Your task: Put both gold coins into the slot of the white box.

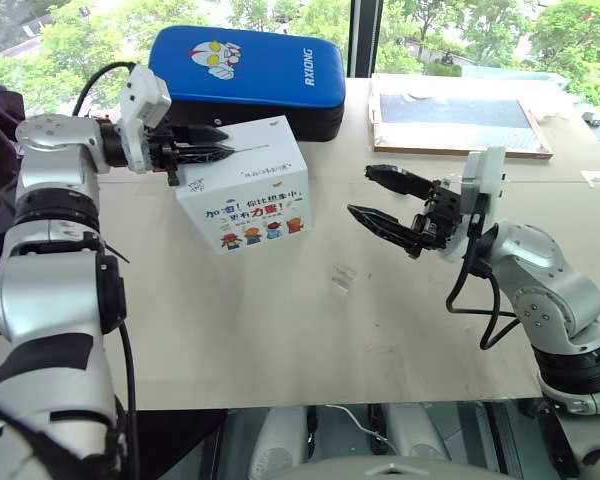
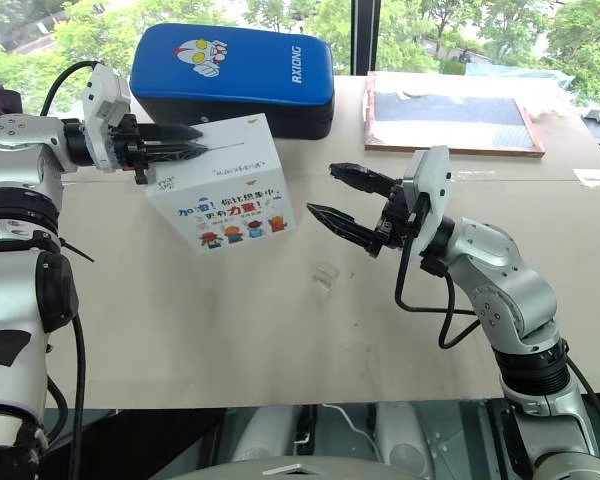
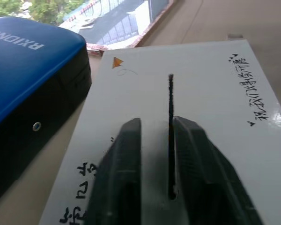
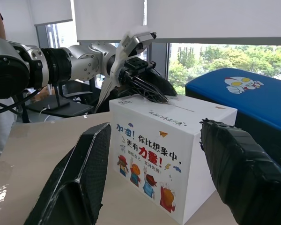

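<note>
The white box [image 1: 245, 195] with printed characters and cartoon figures stands tilted on the table, left of centre. Along its top face runs the slot [image 3: 170, 108], a thin dark slit. My left gripper [image 1: 222, 141] lies level just over that top face, its fingertips at the near end of the slot. Its fingers [image 3: 126, 159] stand a little apart with nothing between them. My right gripper [image 1: 359, 190] hovers open to the right of the box, pointing at it, and is empty. The gold coins are out of view.
A blue padded case [image 1: 245, 70] lies right behind the box. A small clear plastic piece [image 1: 342, 278] rests on the table in front of my right gripper. A flat framed board [image 1: 460, 115] sits at the back right. The table's front edge [image 1: 330, 402] is close.
</note>
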{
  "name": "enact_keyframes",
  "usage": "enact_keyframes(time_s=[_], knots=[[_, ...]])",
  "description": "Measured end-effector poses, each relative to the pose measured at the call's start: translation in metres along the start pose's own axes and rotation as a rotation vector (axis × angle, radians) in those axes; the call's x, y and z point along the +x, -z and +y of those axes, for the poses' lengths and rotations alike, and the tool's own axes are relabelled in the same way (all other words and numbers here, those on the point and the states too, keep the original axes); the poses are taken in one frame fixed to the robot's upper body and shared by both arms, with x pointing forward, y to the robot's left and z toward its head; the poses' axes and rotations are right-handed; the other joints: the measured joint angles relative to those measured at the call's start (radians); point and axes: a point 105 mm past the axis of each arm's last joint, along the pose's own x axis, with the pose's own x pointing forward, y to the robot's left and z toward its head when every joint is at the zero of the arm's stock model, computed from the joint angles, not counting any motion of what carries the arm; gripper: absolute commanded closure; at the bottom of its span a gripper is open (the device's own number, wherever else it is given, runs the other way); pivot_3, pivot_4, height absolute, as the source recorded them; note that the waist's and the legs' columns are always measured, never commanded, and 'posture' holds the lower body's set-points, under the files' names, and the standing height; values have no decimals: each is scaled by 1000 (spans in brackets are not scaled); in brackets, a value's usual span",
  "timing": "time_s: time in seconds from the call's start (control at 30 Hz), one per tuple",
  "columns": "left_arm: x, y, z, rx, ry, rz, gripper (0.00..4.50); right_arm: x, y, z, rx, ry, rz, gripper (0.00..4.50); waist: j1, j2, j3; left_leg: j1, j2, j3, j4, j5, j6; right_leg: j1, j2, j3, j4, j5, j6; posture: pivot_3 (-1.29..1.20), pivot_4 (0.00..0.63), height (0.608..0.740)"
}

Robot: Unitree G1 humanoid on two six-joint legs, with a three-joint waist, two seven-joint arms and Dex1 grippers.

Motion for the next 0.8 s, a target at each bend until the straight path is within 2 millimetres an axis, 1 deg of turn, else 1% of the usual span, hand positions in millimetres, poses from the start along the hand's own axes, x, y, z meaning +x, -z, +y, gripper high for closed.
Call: enact_keyframes(time_s=[0.03, 0.07, 0.1, 0.13, 0.2, 0.27, 0.37, 0.43, 0.53, 0.57, 0.6, 0.67, 0.73, 0.8], knots=[[0, -2, 1, -12, -8, -18, 1186, 0, 0, 0, 1, 0, 0, 1206, 1, 0, 0, -1, 0, 0, 0, 0, 0, 0, 0, 0, 0, 0, 0, 0, 150, 740], [1, -3, 2, -38, -19, -38, 617, 0, 1, 0, 2, 0, 2, 1206, 2, 0, 0, -1, 0, -1, 1, 0, 0, 0, 0, -1, 0, 0, 0, 0, 150, 740], [2, -4, 3, -65, -28, -63, 206, 0, 1, 0, 1, 1, 4, 1206, 3, -1, 0, -2, 0, -1, 2, 0, 0, 0, 0, -1, 0, 0, 0, 0, 150, 740], [2, -7, 5, -104, -39, -99, 92, 0, 1, 0, -1, 3, 7, 1206, 2, -2, 1, -2, 0, -1, 2, 0, 0, 0, 0, -1, 0, 0, 0, 0, 150, 740], [-2, -19, 10, -167, -53, -194, 92, -1, 5, -1, -4, 13, 23, 1206, 0, -4, 2, -3, 0, -1, 2, 0, 0, -1, 0, -2, -1, 0, 0, 0, 150, 740], [-9, -34, 12, -190, -46, -266, 92, -2, 16, 1, 5, 20, 64, 1206, -1, -4, 2, -3, 0, -1, 2, 0, 0, -1, 0, -2, -1, 0, 0, 0, 150, 740], [-20, -52, 8, -179, 21, -313, 92, -3, 47, 6, 11, 42, 183, 1206, -4, -4, 2, -3, 0, -1, 2, 0, 0, -1, 0, -2, -1, 0, 0, 0, 150, 740], [-26, -60, 1, -138, 70, -295, 92, -3, 69, 8, 21, 53, 257, 1206, -8, -4, 2, -3, 1, 0, 2, 0, 0, -1, 0, -1, -1, 0, 0, 0, 150, 740], [-35, -55, -25, -94, 175, -192, 92, -6, 97, 13, 35, 63, 353, 1206, -19, -4, 3, -2, 1, -1, 1, 0, 0, -2, -1, 1, 0, 0, 0, 0, 150, 740], [-33, -51, -34, -96, 215, -167, 92, -8, 103, 13, 41, 68, 377, 1206, -20, -4, 3, -2, 1, -1, 1, 0, 0, -1, -2, 2, 0, 0, 0, 0, 150, 740], [-35, -44, -47, -80, 259, -98, 92, -6, 110, 16, 34, 57, 403, 1206, -22, -4, 3, -2, 1, 0, 1, 0, 0, -2, -2, 1, -1, 0, 0, 0, 150, 740], [-35, -30, -69, -57, 337, 17, 92, -7, 119, 19, 29, 47, 441, 1206, -23, -4, 3, -2, 1, 0, 1, 0, 0, -2, -3, 3, 0, 0, 0, 0, 150, 740], [-34, -19, -85, -32, 397, 102, 92, -8, 125, 19, 35, 42, 463, 1206, -19, -4, 3, -2, 1, 0, 1, 0, 0, -2, -2, 1, 0, 0, 0, 0, 150, 740], [-35, -14, -93, -20, 419, 139, 92, -8, 127, 20, 38, 42, 470, 1206, -13, -4, 3, -2, 1, 0, 2, 0, 0, -1, -1, 1, 0, 0, 0, 0, 150, 740]])
